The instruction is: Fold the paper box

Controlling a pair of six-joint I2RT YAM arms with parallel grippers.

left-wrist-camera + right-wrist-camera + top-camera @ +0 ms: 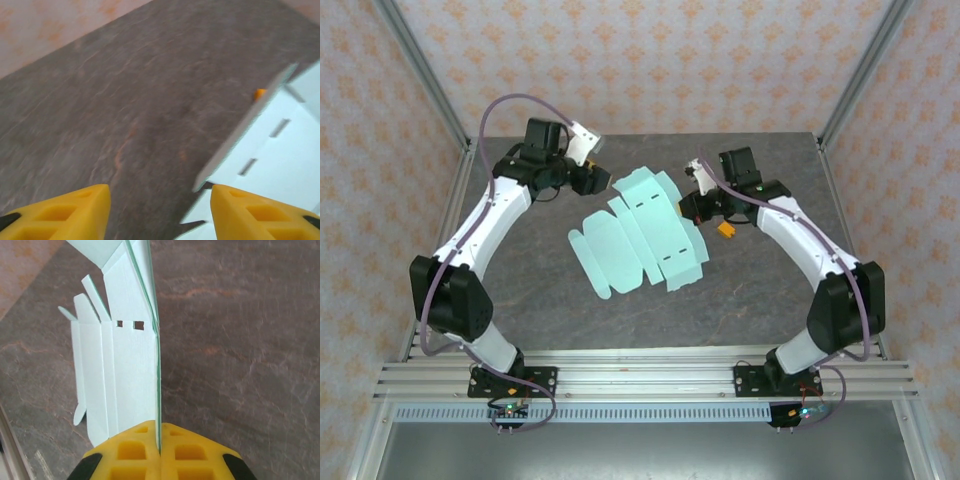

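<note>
Held up over the dark grey stone-patterned surface (750, 290) is the pale mint-blue die-cut card paper box (640, 240), still an unfolded sheet at centre between the arms. The right tool (160, 440) is pinched shut on its right edge. The left tool (157, 196) stands parted and empty beside the sheet's left edge. Judged: the first fold is in hand, and the next move calls for creasing a panel along its score.

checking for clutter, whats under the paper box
The box is held unfolded above the table; one edge is pinched by the right gripper. Anything beneath the sheet is hidden.
</note>
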